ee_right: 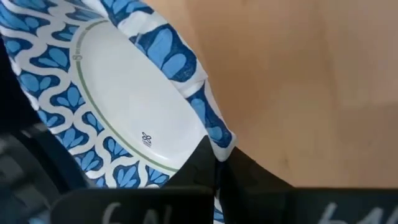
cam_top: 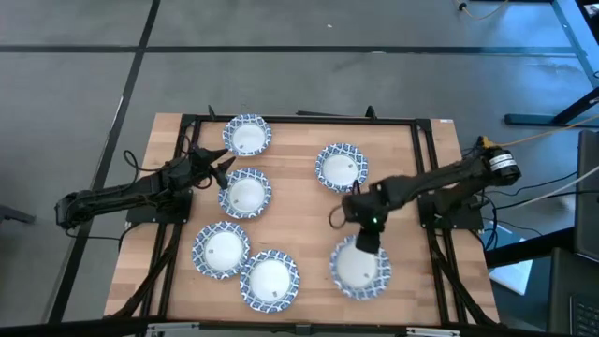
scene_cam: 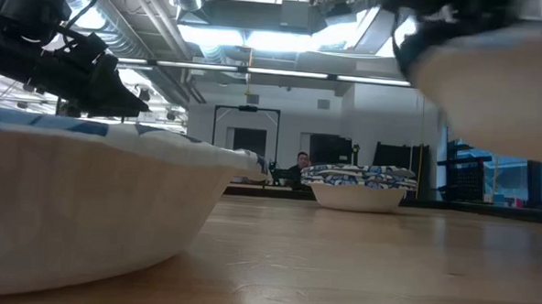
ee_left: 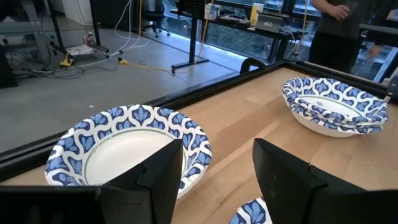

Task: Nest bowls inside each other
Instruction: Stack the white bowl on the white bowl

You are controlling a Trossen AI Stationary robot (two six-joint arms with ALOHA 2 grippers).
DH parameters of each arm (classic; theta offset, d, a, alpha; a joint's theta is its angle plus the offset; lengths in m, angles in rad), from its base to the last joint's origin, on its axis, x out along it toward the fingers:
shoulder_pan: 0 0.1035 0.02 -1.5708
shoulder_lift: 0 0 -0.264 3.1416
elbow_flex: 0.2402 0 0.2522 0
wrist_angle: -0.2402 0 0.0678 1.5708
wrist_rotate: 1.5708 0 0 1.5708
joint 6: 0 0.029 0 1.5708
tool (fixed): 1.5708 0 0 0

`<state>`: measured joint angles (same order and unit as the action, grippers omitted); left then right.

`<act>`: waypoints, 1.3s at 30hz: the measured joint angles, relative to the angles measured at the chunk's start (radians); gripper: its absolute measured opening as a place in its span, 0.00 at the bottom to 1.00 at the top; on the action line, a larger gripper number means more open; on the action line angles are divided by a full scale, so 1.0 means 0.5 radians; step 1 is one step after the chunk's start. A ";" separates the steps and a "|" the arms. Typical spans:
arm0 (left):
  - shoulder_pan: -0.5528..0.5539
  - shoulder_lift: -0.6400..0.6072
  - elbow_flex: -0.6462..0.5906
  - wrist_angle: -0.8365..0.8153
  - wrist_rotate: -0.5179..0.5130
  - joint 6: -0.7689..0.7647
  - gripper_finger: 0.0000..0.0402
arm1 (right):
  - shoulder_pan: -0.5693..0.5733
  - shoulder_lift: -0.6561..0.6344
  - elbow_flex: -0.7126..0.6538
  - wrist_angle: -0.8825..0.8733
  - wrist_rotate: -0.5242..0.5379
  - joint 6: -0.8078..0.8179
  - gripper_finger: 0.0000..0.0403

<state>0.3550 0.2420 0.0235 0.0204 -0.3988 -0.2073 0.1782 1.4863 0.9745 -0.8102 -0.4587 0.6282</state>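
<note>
**Desk:** What does the high view show?

**Photographer:** Six bowls spread over the wooden table (cam_top: 299, 178). The right gripper (cam_top: 367, 234) sits at the far rim of the near-right bowl (cam_top: 360, 269). The left gripper (cam_top: 221, 170) hovers between the far-left bowl (cam_top: 247, 137) and the bowl just nearer (cam_top: 245, 194).

**Desk:** And the low view?

**Photographer:** That bowl (scene_cam: 494, 79) appears raised off the tabletop on the right.

**Desk:** The wrist views?

**Photographer:** The left fingers (ee_left: 155, 177) stand apart, holding nothing, the far-left bowl (ee_left: 127, 146) ahead. The right fingers pinch the patterned rim of their bowl (ee_right: 118, 99).

**Desk:** The step?

**Photographer:** Probably carrying the gripped bowl. Next comes centring it over another and letting go.
</note>
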 joint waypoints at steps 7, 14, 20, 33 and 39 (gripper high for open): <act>0.000 0.000 0.000 0.000 0.000 0.000 0.47 | -0.362 -0.014 0.000 0.186 0.001 -0.036 0.01; 0.000 0.000 0.000 -0.001 0.000 0.000 0.47 | -0.754 -0.098 0.000 0.206 0.182 -0.164 0.01; 0.000 0.000 0.000 -0.001 0.000 0.000 0.47 | -1.121 -0.266 0.001 0.185 0.172 -0.213 0.01; 0.000 -0.001 0.000 -0.001 0.000 0.001 0.47 | -1.694 -0.330 0.002 0.167 0.198 -0.164 0.01; 0.000 -0.001 0.000 -0.001 0.000 0.001 0.47 | -1.851 -0.329 0.002 0.066 0.247 -0.163 0.01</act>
<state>0.3550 0.2417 0.0235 0.0200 -0.3988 -0.2068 -0.7471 1.3218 0.9752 -0.7774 -0.3352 0.5466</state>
